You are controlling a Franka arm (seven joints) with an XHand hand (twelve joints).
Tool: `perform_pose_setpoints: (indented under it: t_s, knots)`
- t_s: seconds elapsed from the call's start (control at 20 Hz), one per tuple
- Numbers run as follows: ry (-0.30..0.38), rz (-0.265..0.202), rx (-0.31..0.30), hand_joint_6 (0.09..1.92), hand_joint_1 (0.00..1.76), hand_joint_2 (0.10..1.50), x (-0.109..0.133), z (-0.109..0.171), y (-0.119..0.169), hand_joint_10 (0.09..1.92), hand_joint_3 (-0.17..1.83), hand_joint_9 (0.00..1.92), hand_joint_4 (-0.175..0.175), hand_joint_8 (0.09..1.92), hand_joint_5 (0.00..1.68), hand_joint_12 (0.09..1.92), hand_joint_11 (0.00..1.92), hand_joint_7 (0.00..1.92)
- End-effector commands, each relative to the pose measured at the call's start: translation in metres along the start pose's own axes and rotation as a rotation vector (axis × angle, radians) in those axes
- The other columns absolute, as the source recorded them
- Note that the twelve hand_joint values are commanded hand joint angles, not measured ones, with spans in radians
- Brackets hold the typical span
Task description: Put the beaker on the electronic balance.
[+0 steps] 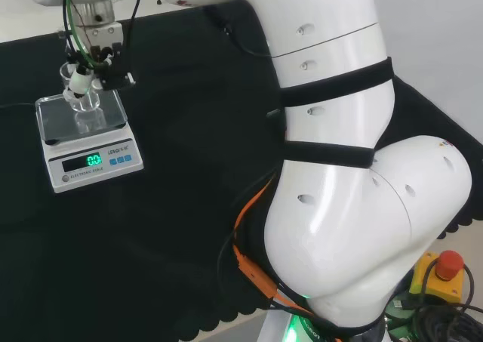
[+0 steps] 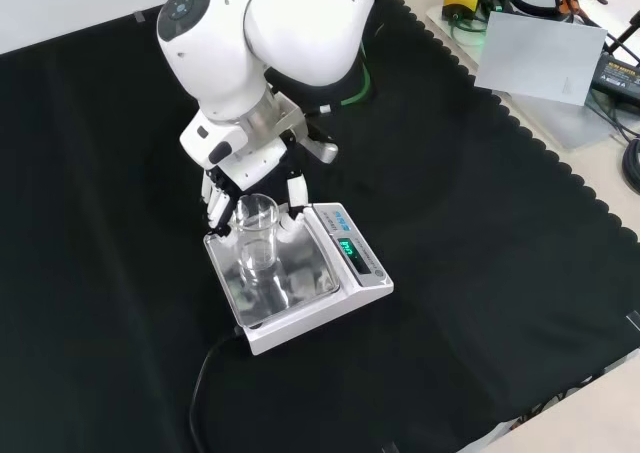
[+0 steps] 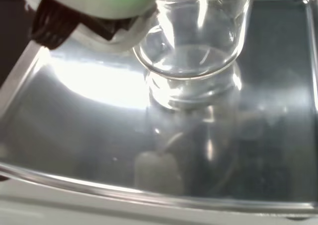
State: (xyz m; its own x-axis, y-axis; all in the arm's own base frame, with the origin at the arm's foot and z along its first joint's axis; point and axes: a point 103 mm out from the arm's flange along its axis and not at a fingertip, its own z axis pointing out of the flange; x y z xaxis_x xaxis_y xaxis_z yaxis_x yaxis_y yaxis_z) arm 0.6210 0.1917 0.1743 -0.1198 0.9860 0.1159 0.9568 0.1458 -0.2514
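1. Held upright just above the steel pan of the balance (image 2: 345, 273), the beaker (image 2: 256, 238) is toward the pan's back edge, nearer the hand than the display.
2. The hand (image 2: 232, 198) has its fingers (image 2: 293, 218) curled around the beaker from both sides, so it holds the glass; the base hovers a hair above the pan, as the wrist view shows a gap between the base and its own reflection.
3. Risk, as I judge it: if the fingers open unevenly or drag while pulling away, the light glass could tip or slide off the pan's back edge.
4. Another risk: pressing down before release could load the balance and shift it on the bench (image 2: 500, 303).
5. Count: one beaker, one balance, one hand.
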Motion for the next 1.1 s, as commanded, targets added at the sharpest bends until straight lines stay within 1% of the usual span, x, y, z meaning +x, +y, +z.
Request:
perform_pose_setpoints:
  t_s: [0.05,0.2,0.25,0.3,0.4,0.55,0.65,0.8,0.9,0.95,1.0,1.1]
  knots:
    - [0.013,-0.001,0.033,1.05,1.15,0.52,-0.004,0.003,-0.003,0.56,0.77,1.23,-0.027,0.79,0.66,1.14,0.9,1.01]
    - [0.016,-0.008,0.043,1.04,1.11,0.5,-0.004,0.003,-0.005,0.57,0.79,1.2,-0.024,0.78,0.61,1.18,0.85,0.97]
    - [0.013,-0.009,0.045,1.03,1.1,0.49,-0.004,0.003,-0.006,0.58,0.79,1.18,-0.026,0.79,0.58,1.2,0.83,0.95]
    - [0.016,-0.011,0.048,0.99,1.08,0.48,-0.004,0.002,-0.007,0.6,0.79,1.14,-0.029,0.8,0.51,1.22,0.78,0.9]
    - [0.008,-0.015,0.044,0.84,1.03,0.47,-0.003,-0.001,-0.008,0.67,0.75,1.02,-0.031,0.83,0.38,1.28,0.66,0.76]
    - [-0.01,-0.02,0.047,0.62,0.98,0.47,-0.001,-0.002,-0.01,0.79,0.69,0.81,-0.03,0.85,0.26,1.34,0.5,0.5]
    - [-0.018,-0.02,0.042,0.44,0.93,0.47,0.0,-0.002,-0.011,0.85,0.64,0.65,-0.028,0.83,0.17,1.39,0.37,0.34]
    - [-0.024,-0.026,0.022,0.2,0.87,0.49,0.001,-0.005,-0.014,0.92,0.55,0.44,-0.015,0.81,0.08,1.44,0.19,0.17]
    - [-0.028,-0.028,0.011,0.09,0.82,0.5,0.004,-0.009,-0.018,0.94,0.48,0.31,-0.003,0.79,0.03,1.47,0.08,0.07]
    - [-0.027,-0.03,0.006,0.09,0.8,0.5,0.004,-0.012,-0.021,0.94,0.45,0.25,0.002,0.73,0.02,1.46,0.04,0.03]
    - [-0.026,-0.033,0.003,0.09,0.78,0.5,0.003,-0.014,-0.023,0.93,0.42,0.18,0.008,0.63,0.01,1.43,0.02,0.02]
    - [-0.027,-0.037,0.002,0.09,0.75,0.53,0.002,-0.022,-0.029,0.92,0.32,0.07,0.019,0.38,0.0,1.31,0.0,0.0]
